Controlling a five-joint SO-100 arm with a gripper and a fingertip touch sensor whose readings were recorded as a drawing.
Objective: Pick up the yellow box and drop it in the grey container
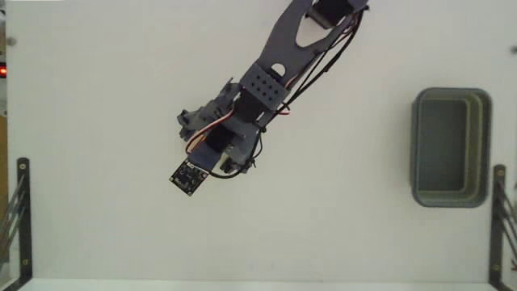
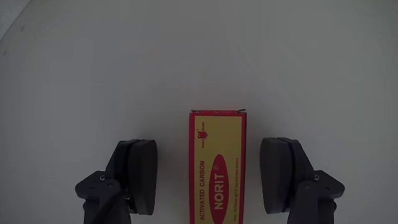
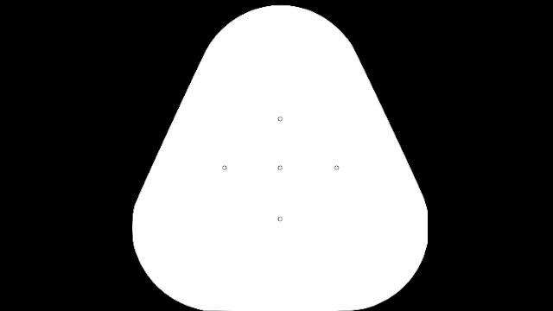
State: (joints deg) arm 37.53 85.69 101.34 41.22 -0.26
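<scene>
Wrist view, pincer: my two dark grey fingers stand spread wide, gripper point(image 2: 211, 183) gripping nothing, one pad point(image 2: 142, 177) left and the other right of the box.
Box: the small flat yellow cardboard box with red edging and a red oval mark point(image 2: 217, 168) lies on the table between my fingers, long axis running away from the camera, its near end cut off by the frame's bottom edge. Clear gaps show on both sides; no pad touches it.
Centring: it looks about evenly placed between the pads, perhaps a shade nearer the right one.
Height: I cannot tell how far my fingertips sit above the white table surface point(image 2: 199, 56).
Fixed view, arm: my dark grey arm point(image 1: 275, 81) reaches down and left; the box is hidden beneath my wrist.
Container: the grey-green rectangular plastic tub with rounded corners point(image 1: 416, 145) sits well apart, far right, and looks empty.
Risk, closing: if one pad lands first, the light box could swivel or skid on the smooth table.
Risk, grip: a flat carton may slip if I pinch only its upper edges.
Risk, carry: the long swing right could shake a weak hold loose short of the rim.
</scene>
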